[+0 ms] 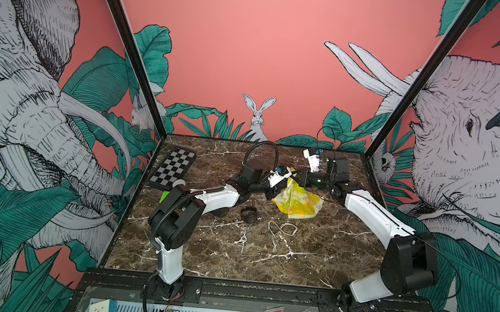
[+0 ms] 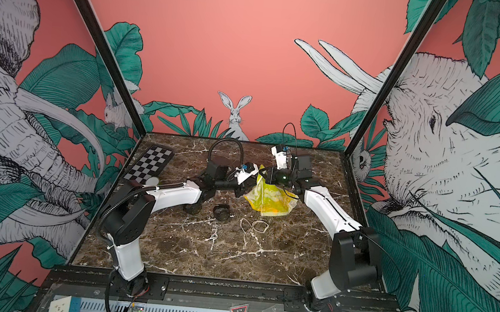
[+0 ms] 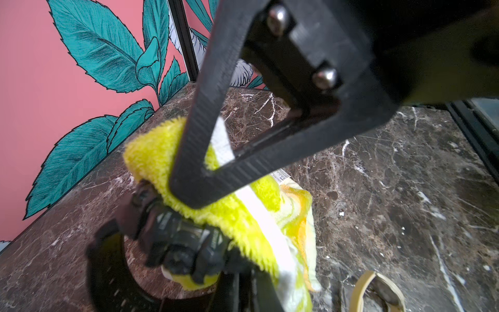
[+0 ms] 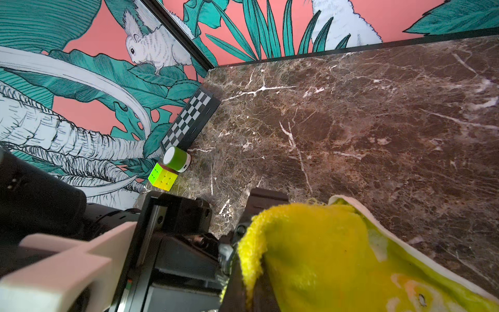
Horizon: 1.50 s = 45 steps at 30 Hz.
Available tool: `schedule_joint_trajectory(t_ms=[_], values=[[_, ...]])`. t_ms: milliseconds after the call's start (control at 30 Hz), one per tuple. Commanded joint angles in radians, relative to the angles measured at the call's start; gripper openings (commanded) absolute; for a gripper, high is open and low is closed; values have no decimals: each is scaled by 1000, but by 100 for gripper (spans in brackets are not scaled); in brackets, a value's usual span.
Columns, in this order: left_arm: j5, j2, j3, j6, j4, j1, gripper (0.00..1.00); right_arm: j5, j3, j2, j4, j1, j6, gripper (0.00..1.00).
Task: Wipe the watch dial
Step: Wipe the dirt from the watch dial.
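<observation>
While the left hand (image 1: 271, 192) is pressed together on the watch (image 3: 186, 240), it holds it above the middle of the tabletop (image 1: 310, 261), a little toward the far side. In the left wrist view no dial face can be made out, only the black strap curling into a loop. A yellow cloth (image 3: 243, 216) lies against the watch and covers one side of it. The right hand (image 1: 292, 179) comes in from the right and is pinched shut on the top of that cloth; one of its black fingers (image 3: 199, 151) presses into the pile right by the watch. In both top views the rest of the cloth hangs down below the two hands. Nearer, on the tabletop, lie a small black round thing (image 1: 249, 214), some rubber bands (image 1: 282, 227) to its right, and a thin chain with a ring (image 1: 244, 239). At the far left a chessboard (image 1: 173, 168) rests against the wall, with a green can (image 4: 175, 159) and a puzzle cube (image 4: 162, 177) just beside its near end.
</observation>
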Motion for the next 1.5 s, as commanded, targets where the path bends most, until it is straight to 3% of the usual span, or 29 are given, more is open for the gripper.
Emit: schedule_joint_trajectory(t_ms=[0,400,633,1000,1300,1467], values=[[85,-46,-6,9,138,-13,0,73,14,26,-30,1,-20,0],[64,-18,-50,65,225,29,0,163,5,-45,-137,-2,-92,0],[65,14,-86,88,339,42,0,106,-6,-118,-116,-1,-81,0],[99,39,-84,91,396,41,0,59,21,-107,-49,38,-51,0],[140,33,-91,94,400,42,0,169,56,-70,-48,90,-83,0],[143,14,-116,83,439,41,0,318,93,-36,-138,114,-134,0]])
